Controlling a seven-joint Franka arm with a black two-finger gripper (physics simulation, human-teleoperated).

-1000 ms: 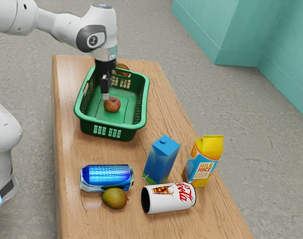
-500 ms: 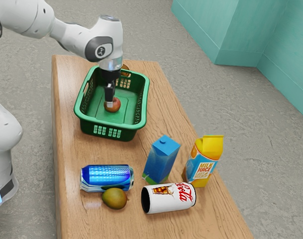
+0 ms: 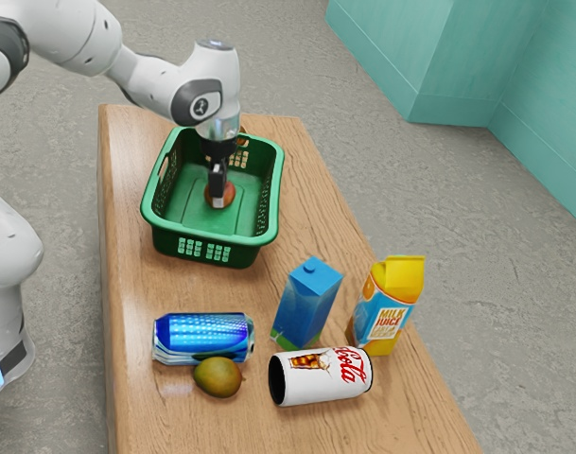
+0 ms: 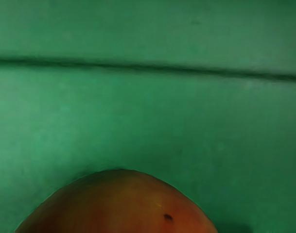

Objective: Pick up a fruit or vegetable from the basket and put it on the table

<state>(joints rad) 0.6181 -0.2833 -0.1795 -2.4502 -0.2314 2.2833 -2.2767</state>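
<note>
Evidently, one red apple (image 3: 230,195) sits inside the one green basket (image 3: 204,233), whose walls surround it. The black gripper (image 3: 218,202) is down at the apple; whether its jaws are apart, together or clamped on it cannot be told. A brownish item (image 3: 243,136), mostly hidden, shows by the basket's far end. On the wooden surface (image 3: 146,288) are two cans on their sides, one blue (image 3: 202,335), one white (image 3: 321,375), two upright cartons, one blue (image 3: 307,301), one yellow-topped (image 3: 398,278), and one mango (image 3: 218,376) just beside the blue can.
</note>
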